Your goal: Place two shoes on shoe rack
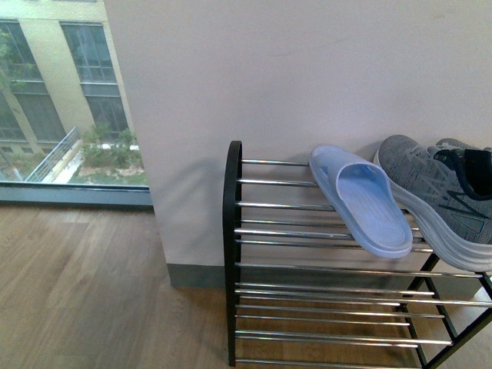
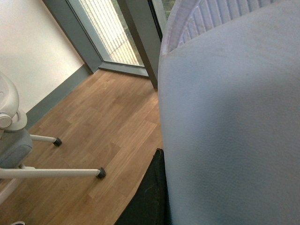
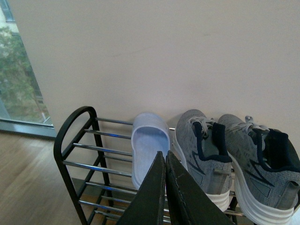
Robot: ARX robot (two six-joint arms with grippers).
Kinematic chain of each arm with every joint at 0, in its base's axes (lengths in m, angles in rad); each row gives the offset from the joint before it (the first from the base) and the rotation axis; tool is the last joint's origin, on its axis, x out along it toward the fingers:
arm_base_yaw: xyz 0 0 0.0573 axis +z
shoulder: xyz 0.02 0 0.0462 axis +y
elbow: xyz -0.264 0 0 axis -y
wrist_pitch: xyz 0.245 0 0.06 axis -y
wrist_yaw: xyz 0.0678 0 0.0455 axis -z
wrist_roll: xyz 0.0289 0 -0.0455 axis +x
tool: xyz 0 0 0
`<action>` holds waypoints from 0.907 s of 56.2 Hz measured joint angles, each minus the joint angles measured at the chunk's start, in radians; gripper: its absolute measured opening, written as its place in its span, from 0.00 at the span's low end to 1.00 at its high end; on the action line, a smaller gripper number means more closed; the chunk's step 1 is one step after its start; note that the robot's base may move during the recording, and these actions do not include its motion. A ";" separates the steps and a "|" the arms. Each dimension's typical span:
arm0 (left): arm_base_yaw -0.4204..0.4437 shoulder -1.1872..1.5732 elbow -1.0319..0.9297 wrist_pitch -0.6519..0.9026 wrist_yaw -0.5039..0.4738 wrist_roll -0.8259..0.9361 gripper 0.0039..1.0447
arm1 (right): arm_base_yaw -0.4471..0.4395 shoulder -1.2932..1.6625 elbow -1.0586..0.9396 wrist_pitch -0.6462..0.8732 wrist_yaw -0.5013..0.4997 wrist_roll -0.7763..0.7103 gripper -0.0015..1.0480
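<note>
Landmark = shoe rack (image 1: 323, 246), black frame, chrome bars, against the wall.

Left to right along its top tier: bare bars next to the looped end post, then one pale blue slide (image 1: 360, 198), then a grey sneaker (image 1: 434, 196) just beside it, nearly touching. Right wrist view shows a second grey sneaker (image 3: 262, 164) further along. All three lie long axis front-to-back across the bars, toes to the wall.

Left gripper: its wrist view is filled by the second slide (image 2: 229, 117), pale blue, ribbed sole edge showing. It's gripped: a dark jaw finger shows, shut on the slide. It's away from the rack, over wood floor (image 2: 93, 131) near a white wheeled stand (image 2: 28, 154).

Right gripper (image 3: 165, 187): clenched, holding nothing, pointing at the racked slide from the rack's front.

My read: key relation is the open slot between end post and racked slide. It's on the left arm's side, so that arm should bring its slide in, parallel to the racked one.
</note>
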 joint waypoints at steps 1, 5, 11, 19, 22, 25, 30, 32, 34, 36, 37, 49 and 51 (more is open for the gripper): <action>0.000 0.000 0.000 0.000 0.000 0.000 0.02 | 0.000 -0.012 0.000 -0.011 0.000 0.000 0.02; 0.000 0.000 0.000 0.000 0.000 0.000 0.02 | 0.000 -0.045 0.000 -0.043 0.000 0.000 0.02; 0.000 0.000 0.000 0.000 0.000 0.000 0.02 | 0.000 -0.108 0.000 -0.101 0.000 0.000 0.02; 0.000 0.000 0.000 0.000 0.000 0.000 0.02 | 0.000 -0.179 0.000 -0.172 0.000 0.000 0.02; 0.000 0.000 0.000 0.000 0.000 0.000 0.02 | 0.000 -0.202 0.000 -0.194 0.000 0.000 0.02; 0.000 0.000 0.000 0.000 0.000 0.000 0.02 | 0.000 -0.216 0.000 -0.208 0.000 0.000 0.02; 0.000 0.000 0.000 0.000 0.000 0.000 0.02 | 0.000 -0.241 0.000 -0.232 0.000 0.000 0.02; 0.000 0.000 0.000 0.000 0.000 0.000 0.02 | 0.000 -0.250 0.000 -0.241 0.000 0.000 0.02; 0.000 0.000 0.000 0.000 0.000 0.000 0.02 | 0.000 -0.258 0.000 -0.250 0.000 0.000 0.02; 0.000 0.000 0.000 0.000 0.000 0.000 0.02 | 0.000 -0.270 0.000 -0.262 0.000 0.000 0.02; 0.000 0.000 0.000 0.000 0.000 0.000 0.02 | 0.000 -0.276 0.000 -0.267 0.000 0.000 0.02; 0.000 0.000 0.000 0.000 0.000 0.000 0.02 | 0.000 -0.322 0.000 -0.314 0.000 0.000 0.02; 0.000 0.000 0.000 0.000 0.000 0.000 0.02 | 0.000 -0.343 0.000 -0.336 0.000 0.000 0.02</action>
